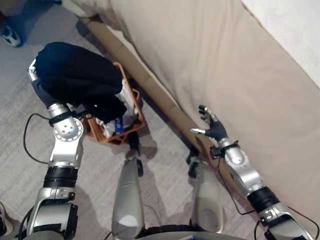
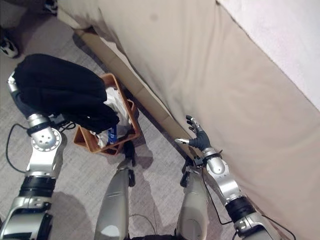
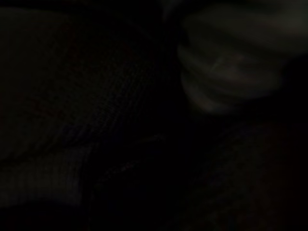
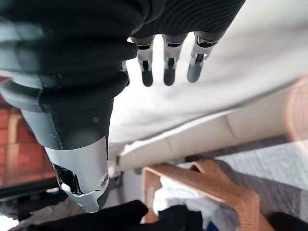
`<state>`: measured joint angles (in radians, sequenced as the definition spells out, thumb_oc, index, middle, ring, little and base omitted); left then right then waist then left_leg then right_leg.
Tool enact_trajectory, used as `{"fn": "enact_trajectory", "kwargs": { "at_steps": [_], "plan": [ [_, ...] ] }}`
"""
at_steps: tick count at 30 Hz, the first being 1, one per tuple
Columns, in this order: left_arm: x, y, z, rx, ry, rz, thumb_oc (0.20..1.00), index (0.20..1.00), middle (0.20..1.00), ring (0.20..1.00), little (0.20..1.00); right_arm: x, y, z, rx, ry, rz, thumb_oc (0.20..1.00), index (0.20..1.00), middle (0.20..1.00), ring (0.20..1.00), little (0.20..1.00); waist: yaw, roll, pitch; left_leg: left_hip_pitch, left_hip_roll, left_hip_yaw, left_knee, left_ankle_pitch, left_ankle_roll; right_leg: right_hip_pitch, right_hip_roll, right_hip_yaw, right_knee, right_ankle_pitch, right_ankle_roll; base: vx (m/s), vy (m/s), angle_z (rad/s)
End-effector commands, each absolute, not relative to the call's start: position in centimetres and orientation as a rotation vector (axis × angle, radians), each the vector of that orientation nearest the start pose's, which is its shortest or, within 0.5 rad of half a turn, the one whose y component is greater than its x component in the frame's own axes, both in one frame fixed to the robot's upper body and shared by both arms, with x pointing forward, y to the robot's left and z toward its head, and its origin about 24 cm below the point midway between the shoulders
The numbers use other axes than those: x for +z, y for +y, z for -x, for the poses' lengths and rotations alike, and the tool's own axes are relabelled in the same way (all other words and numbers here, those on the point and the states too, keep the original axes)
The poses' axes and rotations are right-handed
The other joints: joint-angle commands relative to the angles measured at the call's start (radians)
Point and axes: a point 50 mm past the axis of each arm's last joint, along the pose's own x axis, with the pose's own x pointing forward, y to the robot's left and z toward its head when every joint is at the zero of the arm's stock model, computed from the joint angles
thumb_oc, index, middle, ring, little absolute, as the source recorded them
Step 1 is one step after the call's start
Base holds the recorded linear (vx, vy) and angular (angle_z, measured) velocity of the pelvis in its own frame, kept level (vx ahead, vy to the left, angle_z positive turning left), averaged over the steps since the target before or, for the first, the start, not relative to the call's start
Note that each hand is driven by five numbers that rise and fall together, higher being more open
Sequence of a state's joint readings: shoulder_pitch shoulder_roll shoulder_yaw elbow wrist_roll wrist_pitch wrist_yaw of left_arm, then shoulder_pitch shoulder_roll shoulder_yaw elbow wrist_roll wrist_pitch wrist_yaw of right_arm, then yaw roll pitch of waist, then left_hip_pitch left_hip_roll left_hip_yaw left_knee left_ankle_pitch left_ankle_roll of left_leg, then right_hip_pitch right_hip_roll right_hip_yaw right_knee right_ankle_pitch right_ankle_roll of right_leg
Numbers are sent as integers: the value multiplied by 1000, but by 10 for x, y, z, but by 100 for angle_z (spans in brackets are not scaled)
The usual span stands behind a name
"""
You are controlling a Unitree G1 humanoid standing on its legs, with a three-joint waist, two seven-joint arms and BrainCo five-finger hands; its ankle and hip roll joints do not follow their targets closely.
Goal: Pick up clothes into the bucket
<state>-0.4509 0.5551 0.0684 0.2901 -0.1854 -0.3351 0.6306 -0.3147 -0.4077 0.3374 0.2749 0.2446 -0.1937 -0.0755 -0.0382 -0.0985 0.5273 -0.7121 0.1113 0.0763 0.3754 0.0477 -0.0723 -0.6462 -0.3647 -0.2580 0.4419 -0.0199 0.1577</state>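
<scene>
A large black garment (image 1: 75, 75) hangs draped over the end of my left arm, above the orange basket (image 1: 138, 107) on the floor. My left hand is buried under this cloth, and the left wrist view is dark with black fabric (image 3: 120, 120). White clothes (image 2: 116, 102) and a bit of blue lie in the basket. My right hand (image 1: 214, 127) is open and holds nothing, raised beside the bed's edge well to the right of the basket. In the right wrist view its straight fingers (image 4: 166, 72) point at the beige bed cover.
A bed with a beige cover (image 1: 225, 65) runs diagonally across the right side, its tan base board (image 1: 150, 85) right behind the basket. Grey carpet (image 1: 100, 170) lies in front. A shoe (image 1: 10, 35) sits at the far left.
</scene>
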Motion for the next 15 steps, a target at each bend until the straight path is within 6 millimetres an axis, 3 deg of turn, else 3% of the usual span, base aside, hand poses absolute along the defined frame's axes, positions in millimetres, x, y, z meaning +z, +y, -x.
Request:
{"fn": "enact_trajectory", "kwargs": {
  "at_steps": [1,15],
  "plan": [
    [228,285,-302,745,-814,-213,200,200,200,200,200,104,-143,-297,252,-339,159,1000,1000,1000,1000,1000,-11,-32,-7,-78,-8,-28,188,-173,45,-32,-15,53,25,40,38,-55,-15,-10],
    [233,284,-321,786,-756,-246,200,200,200,200,200,111,-163,-291,163,-383,88,1000,1000,1000,1000,1000,-50,-42,-7,-344,-9,-47,333,-202,59,-310,-10,97,183,-8,22,-14,7,0]
  ]
}}
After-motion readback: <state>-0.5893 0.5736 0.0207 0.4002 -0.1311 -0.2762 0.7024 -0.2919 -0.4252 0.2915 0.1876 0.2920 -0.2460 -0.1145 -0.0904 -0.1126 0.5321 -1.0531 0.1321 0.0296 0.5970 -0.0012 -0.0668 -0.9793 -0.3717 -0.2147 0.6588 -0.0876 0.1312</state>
